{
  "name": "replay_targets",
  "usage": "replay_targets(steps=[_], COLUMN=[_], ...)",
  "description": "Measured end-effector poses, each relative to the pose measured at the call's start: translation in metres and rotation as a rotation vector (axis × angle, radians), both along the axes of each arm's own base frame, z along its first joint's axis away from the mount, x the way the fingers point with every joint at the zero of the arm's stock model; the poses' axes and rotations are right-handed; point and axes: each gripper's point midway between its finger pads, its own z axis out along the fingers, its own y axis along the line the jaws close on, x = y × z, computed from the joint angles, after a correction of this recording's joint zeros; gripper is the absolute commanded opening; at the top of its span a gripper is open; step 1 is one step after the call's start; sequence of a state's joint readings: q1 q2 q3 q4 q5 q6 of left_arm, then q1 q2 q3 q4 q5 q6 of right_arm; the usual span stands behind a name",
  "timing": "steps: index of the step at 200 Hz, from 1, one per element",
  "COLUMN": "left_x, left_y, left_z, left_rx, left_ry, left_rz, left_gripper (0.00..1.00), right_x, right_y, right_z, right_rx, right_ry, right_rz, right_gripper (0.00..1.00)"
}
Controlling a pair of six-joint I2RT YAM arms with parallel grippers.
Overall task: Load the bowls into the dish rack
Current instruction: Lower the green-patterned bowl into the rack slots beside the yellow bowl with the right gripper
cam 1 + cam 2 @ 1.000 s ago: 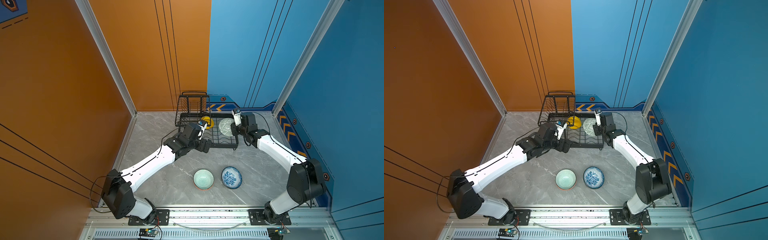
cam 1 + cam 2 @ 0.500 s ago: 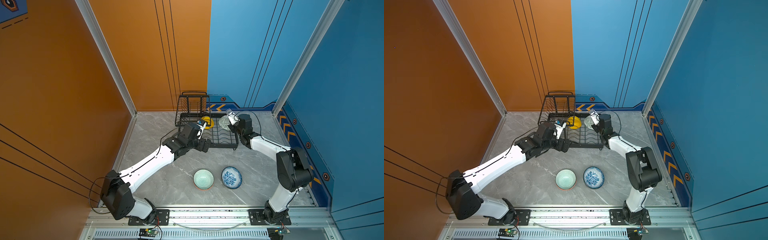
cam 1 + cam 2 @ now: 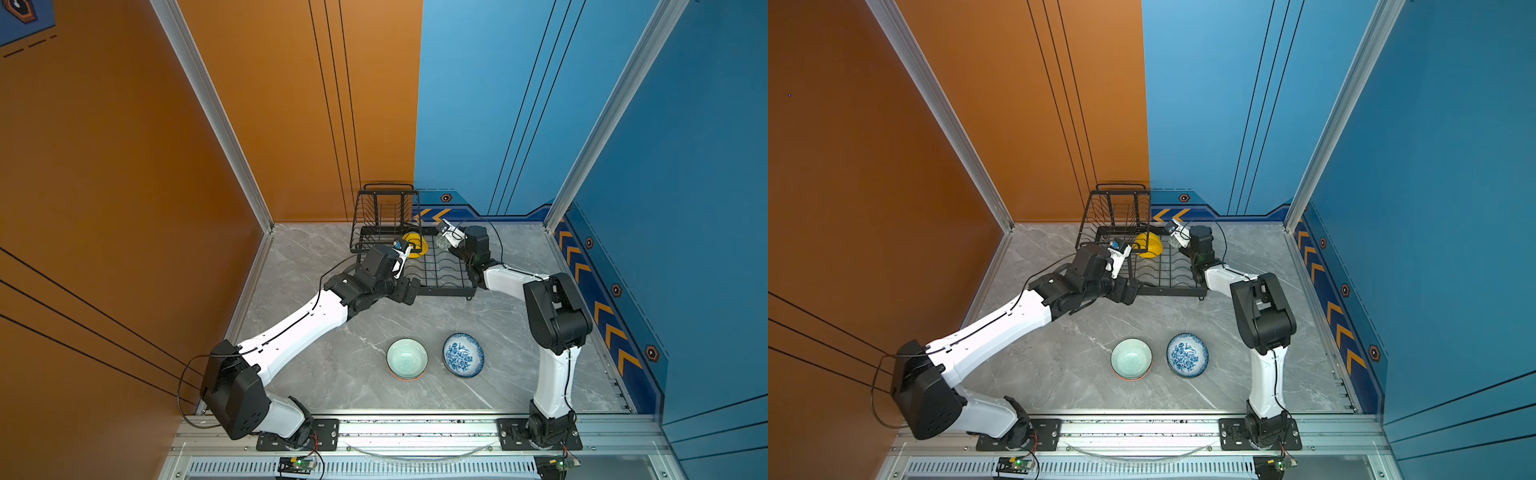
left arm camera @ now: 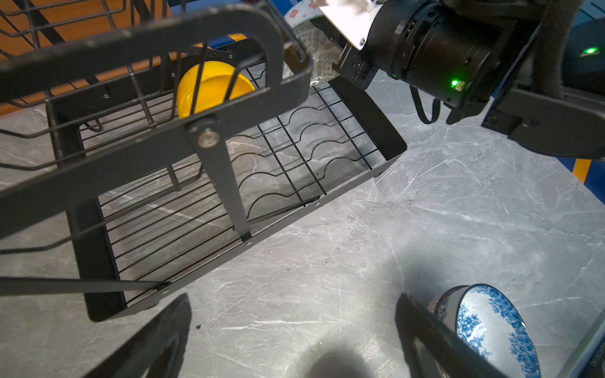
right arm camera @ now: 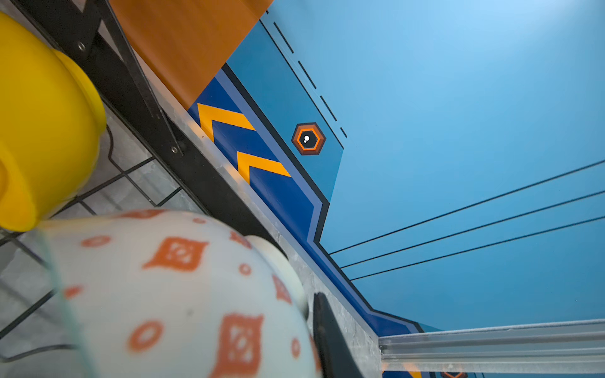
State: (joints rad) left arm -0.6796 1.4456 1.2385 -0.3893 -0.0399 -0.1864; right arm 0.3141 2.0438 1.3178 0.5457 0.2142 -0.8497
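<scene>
**Diamond bowl held at rack's far corner**

The right gripper [image 3: 449, 235] is clamped on the rim of a white bowl with orange diamonds [image 5: 180, 294], holding it tipped on its side over the far right corner of the rack [image 3: 444, 293]. Whether the bowl touches the wires cannot be told. Just beside it, a yellow bowl [image 3: 415, 243] stands on edge in the far slots of the lower tray, next to the raised basket. The rest of the tray's curved slots are bare in the left wrist view.

The left gripper [image 4: 291, 333] hangs with its jaws spread wide and nothing between them, high over the grey table [image 3: 332, 374], just off the rack's near left corner.

Two bowls sit upright on the table in both top views, well apart from the rack and near the front rail: a mint bowl [image 3: 407, 358], with an orange edge showing under its rim, and a blue floral bowl [image 3: 463, 355] close on its right.
</scene>
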Motion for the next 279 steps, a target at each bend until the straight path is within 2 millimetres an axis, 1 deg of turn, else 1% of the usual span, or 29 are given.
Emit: replay_targets(steps=[31,62,116,144,186,232,279], left_x=[0.001,0.002,0.002,0.002,0.002,0.002,0.002], left_y=[0.002,0.002,0.001,0.001,0.001,0.002,0.002], left_z=[0.0,-0.001,-0.003,-0.003,-0.003,-0.003,-0.003], left_rx=[0.001,0.001,0.002,0.002,0.0,0.0,0.0], left_ry=[0.001,0.002,0.009,0.01,0.011,0.011,0.011], left_rz=[0.005,0.006,0.001,-0.003,-0.007,-0.006,-0.006], left_gripper=[0.98,0.98,0.98,0.98,0.98,0.98,0.98], right_x=[0.015,0.021,0.035,0.039,0.045,0.048,0.048], right_y=[0.003,0.003,0.014,0.021,0.022,0.022,0.024], right_z=[-0.014,-0.028,-0.029,-0.035,-0.03,-0.039,-0.038], right_rx=[-0.078,-0.138,-0.239,-0.287,-0.344,-0.399,-0.41], right_ry=[-0.013,-0.005,-0.063,-0.091,-0.151,-0.171,-0.179], right_rz=[0.01,0.01,0.026,0.035,0.026,0.032,0.055], right_gripper=[0.0,0.0,0.0,0.0,0.0,0.0,0.0])
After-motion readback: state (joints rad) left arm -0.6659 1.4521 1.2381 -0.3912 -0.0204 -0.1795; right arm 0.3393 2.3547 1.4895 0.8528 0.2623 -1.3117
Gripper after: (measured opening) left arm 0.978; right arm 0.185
